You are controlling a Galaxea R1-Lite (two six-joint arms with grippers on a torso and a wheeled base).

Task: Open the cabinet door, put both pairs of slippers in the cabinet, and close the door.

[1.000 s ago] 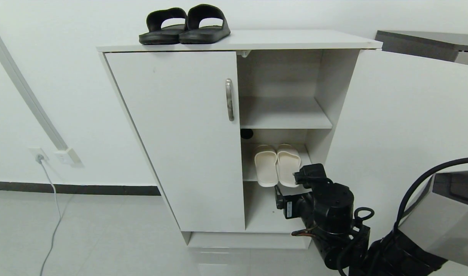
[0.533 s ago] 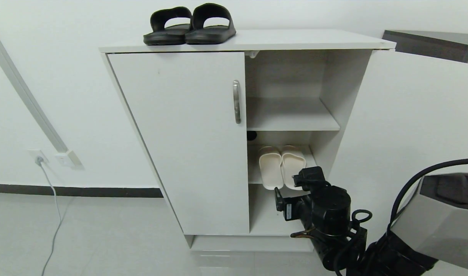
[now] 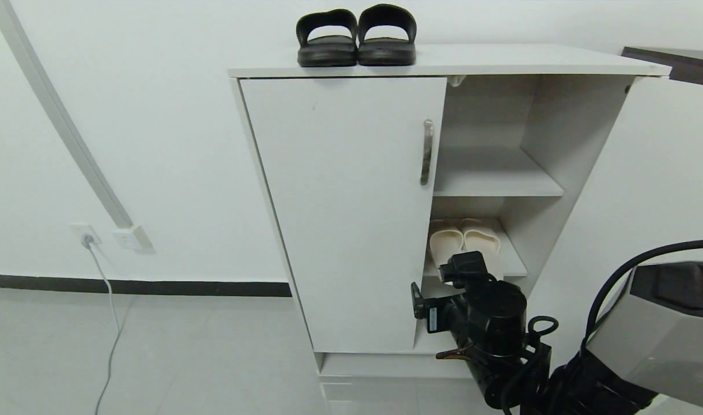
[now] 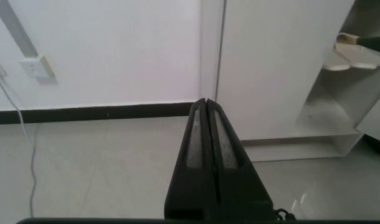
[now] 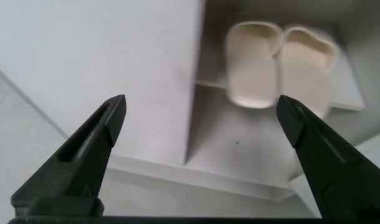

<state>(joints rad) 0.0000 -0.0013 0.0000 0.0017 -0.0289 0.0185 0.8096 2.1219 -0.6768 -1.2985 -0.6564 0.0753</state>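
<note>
Right hand (image 5: 200, 102) before the open cabinet (image 3: 501, 60)
It is spread wide, cream slippers (image 3: 464, 239) at its 12 o'clock on the middle shelf (image 3: 516, 266); left hand (image 4: 206, 107) pressed tightly together.

The cream slippers (image 3: 479, 237) sit half hidden behind the right arm (image 3: 492, 314); the open right door (image 3: 662, 190) is cut off rightward.
</note>
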